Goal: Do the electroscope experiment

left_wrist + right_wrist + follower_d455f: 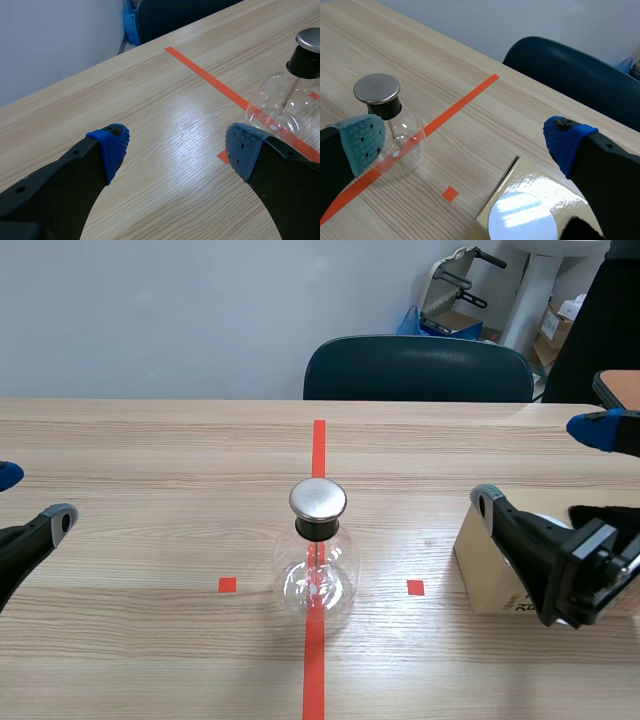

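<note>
The electroscope (316, 562), a clear glass flask with a black neck and a round metal cap (318, 499), stands on the red tape line at the table's middle. In the left wrist view the electroscope (282, 97) is ahead and to the right of my open left gripper (177, 145), which is empty. My left gripper (30, 498) is at the table's left edge. My right gripper (540, 465) is open and empty above a cardboard box (485, 575). From the right wrist, the electroscope (400, 142) shows just past one fingertip (362, 140).
The box (517, 187) has a glossy top carrying a white disc (522, 222) and a black fuzzy piece (580, 231). A dark chair (418, 368) stands behind the table's far edge. Clutter and boxes sit at the room's back right.
</note>
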Motion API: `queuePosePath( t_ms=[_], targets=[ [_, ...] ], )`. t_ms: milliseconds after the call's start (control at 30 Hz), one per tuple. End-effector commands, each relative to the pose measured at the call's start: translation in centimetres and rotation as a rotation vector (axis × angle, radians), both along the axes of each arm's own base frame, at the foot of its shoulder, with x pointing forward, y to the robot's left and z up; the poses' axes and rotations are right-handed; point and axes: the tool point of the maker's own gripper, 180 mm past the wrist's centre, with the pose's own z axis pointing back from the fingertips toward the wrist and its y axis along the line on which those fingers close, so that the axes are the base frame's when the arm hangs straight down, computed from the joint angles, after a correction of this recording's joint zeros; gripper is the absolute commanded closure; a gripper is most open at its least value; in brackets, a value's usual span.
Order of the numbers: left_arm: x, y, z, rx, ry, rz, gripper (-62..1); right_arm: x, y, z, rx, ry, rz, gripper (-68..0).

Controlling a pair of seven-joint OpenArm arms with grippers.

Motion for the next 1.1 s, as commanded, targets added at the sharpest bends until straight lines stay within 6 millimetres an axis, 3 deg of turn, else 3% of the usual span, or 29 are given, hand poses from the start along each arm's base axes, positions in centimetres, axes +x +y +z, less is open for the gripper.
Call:
queuePosePath(
  t_ms=[0,1067],
  targets=[
    [0.18,-0.53,0.97,-0.025,-0.029,-0.009,-43.3,0.18,0.18,0.84,0.009,-0.029,0.013,-67.9],
    [0.23,-0.45,0.98,-0.024,-0.031,-0.004,-43.3,0.16,0.28,1.52,0.031,-0.059,0.019,-67.9]
  ],
)
